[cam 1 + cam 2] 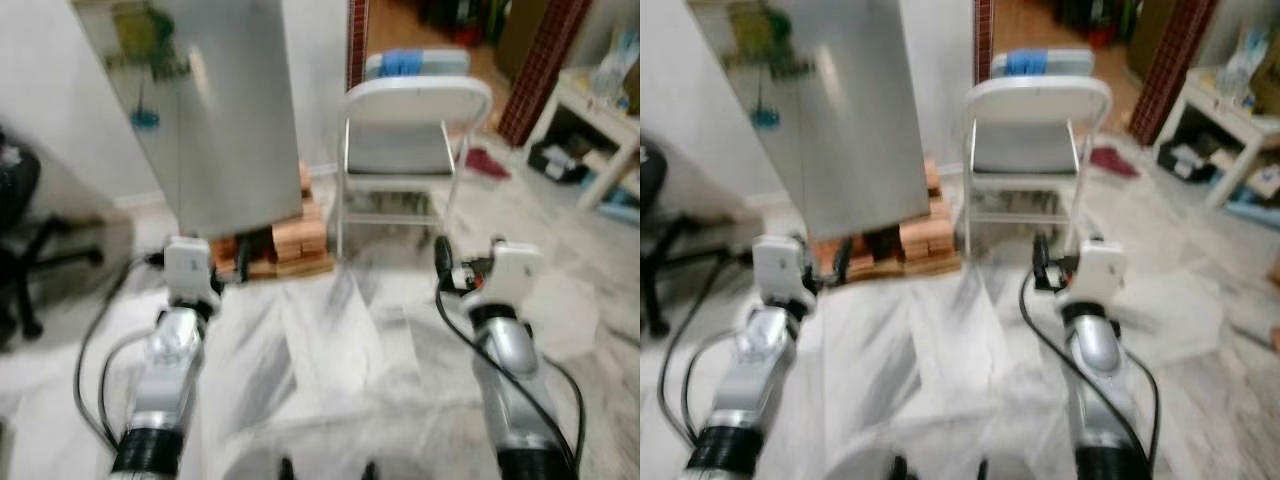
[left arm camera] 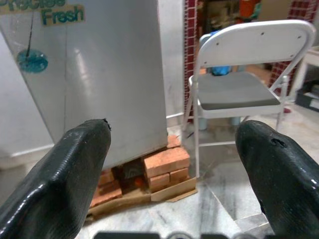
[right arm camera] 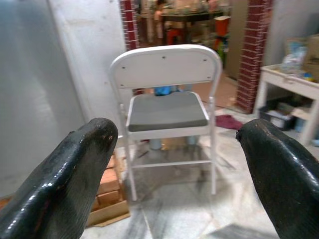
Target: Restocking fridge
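Fridge (image 1: pixel 215 110) on bricks ahead, left pincer (image 2: pixel 172 149) and right pincer (image 3: pixel 174 149) both released, empty

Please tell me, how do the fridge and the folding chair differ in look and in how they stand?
The fridge is a tall, closed silver box; the chair is a low, open frame of white tubes with a grey seat. The fridge rests on bricks; the chair stands straight on the floor. The fridge bears a sticker; the chair's back is plain. Both stand near the wall, side by side.

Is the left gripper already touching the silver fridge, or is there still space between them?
Apart. The left wrist view shows the left gripper open, with floor and the brick base between its fingers and the fridge beyond.
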You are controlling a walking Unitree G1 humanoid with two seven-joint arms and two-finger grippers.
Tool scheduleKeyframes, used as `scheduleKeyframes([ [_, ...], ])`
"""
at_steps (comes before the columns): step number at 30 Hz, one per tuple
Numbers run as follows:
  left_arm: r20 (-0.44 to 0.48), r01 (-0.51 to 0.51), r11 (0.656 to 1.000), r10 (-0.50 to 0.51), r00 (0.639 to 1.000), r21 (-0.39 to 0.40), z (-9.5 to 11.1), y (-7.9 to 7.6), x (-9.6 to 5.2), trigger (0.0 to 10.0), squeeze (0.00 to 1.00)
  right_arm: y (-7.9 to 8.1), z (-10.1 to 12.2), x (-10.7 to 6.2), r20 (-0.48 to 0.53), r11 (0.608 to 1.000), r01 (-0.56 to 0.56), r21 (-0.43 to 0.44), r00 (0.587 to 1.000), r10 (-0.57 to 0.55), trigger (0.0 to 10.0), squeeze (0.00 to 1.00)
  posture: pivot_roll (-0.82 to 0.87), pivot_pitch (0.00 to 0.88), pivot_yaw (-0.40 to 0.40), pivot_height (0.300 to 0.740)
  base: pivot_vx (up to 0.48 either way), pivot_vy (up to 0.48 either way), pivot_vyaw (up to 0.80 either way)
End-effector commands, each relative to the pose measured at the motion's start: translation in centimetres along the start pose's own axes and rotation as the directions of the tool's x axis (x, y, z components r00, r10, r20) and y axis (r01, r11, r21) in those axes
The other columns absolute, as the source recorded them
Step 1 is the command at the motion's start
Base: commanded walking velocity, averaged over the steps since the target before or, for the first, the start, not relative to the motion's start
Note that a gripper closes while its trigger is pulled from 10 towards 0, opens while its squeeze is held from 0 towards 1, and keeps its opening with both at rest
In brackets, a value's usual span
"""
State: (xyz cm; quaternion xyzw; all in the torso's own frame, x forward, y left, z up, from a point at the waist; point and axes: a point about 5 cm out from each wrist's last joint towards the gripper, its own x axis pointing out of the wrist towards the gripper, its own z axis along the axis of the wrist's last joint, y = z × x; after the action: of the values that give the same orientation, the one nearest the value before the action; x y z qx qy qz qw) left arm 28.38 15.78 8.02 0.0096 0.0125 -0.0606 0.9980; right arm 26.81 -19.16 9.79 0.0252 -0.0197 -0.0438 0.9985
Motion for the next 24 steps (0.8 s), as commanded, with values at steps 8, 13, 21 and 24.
scheduleKeyframes([
  [8,0.004,-0.015,1.000,0.015,1.000,-0.024,0.1,0.8,-0.2,10.0,0.00,1.0,0.6,0.0,0.045,0.997,-0.043,0.059,0.998,0.041,10.0,1.00,-0.10,0.000,0.031,0.740,0.000,0.479,0.00],
  [13,0.002,-0.013,1.000,0.013,1.000,-0.028,0.1,0.7,0.0,10.0,0.00,1.3,0.6,0.3,0.046,0.997,-0.047,0.057,0.998,0.044,10.0,0.60,-0.10,0.000,0.027,0.740,0.000,0.476,0.00],
  [21,0.047,0.013,1.000,-0.013,0.999,-0.018,1.0,0.8,0.4,10.0,0.00,1.7,0.6,0.7,0.033,0.997,-0.047,0.053,0.998,0.046,10.0,0.00,-0.07,0.001,0.037,0.740,0.000,0.476,0.00],
  [24,0.051,0.029,1.000,-0.028,0.998,-0.010,1.1,0.7,0.3,10.0,0.00,1.8,0.5,0.7,0.032,0.998,-0.049,0.049,0.998,0.048,10.0,0.00,-0.07,0.000,0.040,0.740,0.000,0.453,-0.53],
])
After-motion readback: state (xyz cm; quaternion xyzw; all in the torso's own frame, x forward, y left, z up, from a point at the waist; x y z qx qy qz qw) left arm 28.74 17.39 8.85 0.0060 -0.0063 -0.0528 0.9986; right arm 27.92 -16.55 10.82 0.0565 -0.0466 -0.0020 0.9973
